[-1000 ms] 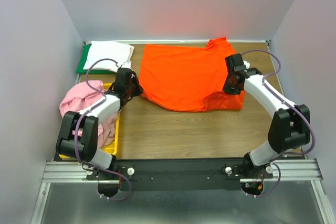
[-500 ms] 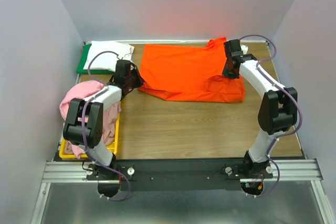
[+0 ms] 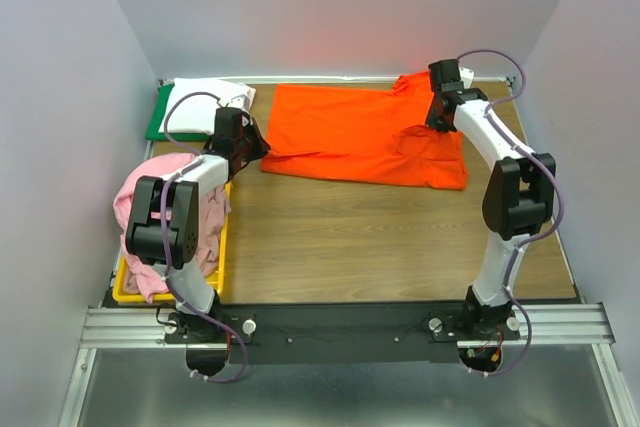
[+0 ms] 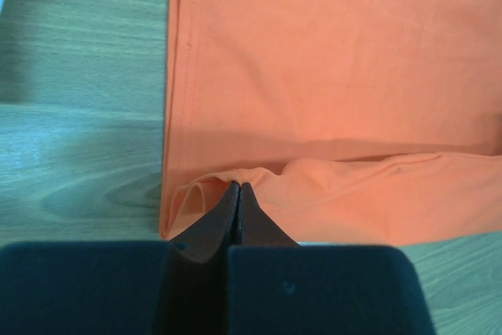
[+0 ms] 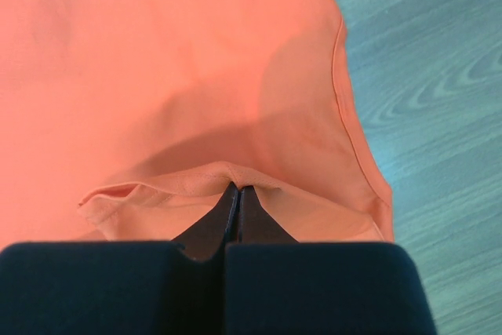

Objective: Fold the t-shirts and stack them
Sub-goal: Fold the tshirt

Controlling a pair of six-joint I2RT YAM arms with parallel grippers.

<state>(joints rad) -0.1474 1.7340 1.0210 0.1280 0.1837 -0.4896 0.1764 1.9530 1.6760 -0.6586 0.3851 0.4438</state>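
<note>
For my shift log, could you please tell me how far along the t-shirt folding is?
Done: the white t-shirt looks folded on the green board. In hand: the left tool and right tool are each shut on a lifted edge of the orange t-shirt, mid-fold. Left: the light pink t-shirt and mauve t-shirt lie crumpled in the yellow bin.

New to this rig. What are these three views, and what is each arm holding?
Two small robot arms are bolted at the near edge of a wooden table. The wide picture comes from a fixed camera above and behind them. The two close-ups come from a camera on each wrist, looking past that arm's own black fingers. An orange t-shirt lies spread at the far side. The left gripper is shut on its left edge, the right gripper near its right side, each pinching a fold. A white t-shirt lies on a green board; pink shirts sit in a yellow bin.
</note>
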